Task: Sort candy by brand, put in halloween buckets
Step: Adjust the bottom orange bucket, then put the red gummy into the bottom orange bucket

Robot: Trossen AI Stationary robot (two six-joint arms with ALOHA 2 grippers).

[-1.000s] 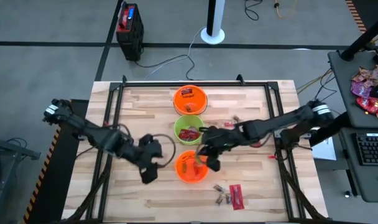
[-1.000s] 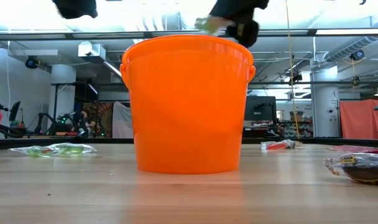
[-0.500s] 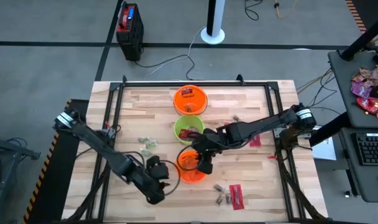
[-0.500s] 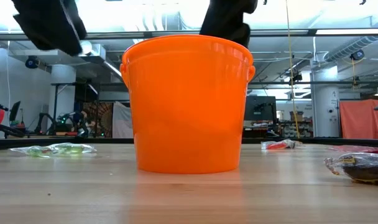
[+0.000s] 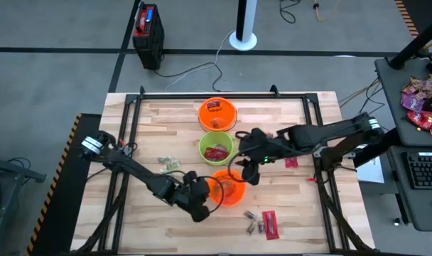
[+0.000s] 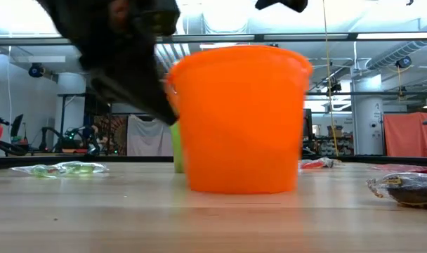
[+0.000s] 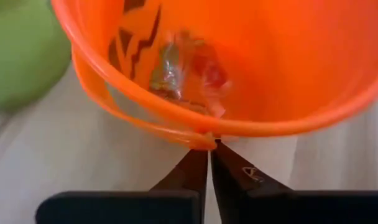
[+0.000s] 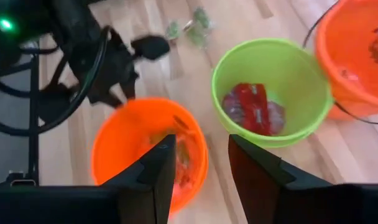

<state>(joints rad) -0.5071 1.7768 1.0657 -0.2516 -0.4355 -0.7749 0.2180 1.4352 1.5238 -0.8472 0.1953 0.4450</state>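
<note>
Near orange bucket (image 5: pixel 229 190) is being dragged sideways since a second ago, rim pinched by closed left pincer (image 7: pixel 209 151); right pincer (image 8: pixel 198 167), open and empty, is being held above.

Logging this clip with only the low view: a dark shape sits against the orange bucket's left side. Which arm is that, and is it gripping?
Observer: That is the left gripper. Its wrist view shows its fingers closed on the thin handle of the orange bucket.
Operator: Where is the other arm?
Observer: The right gripper hovers open and empty above the table, between that bucket and the green bucket.
Operator: I see only a green sliver. Anything inside it?
Observer: Red packets lie at its bottom.
</note>
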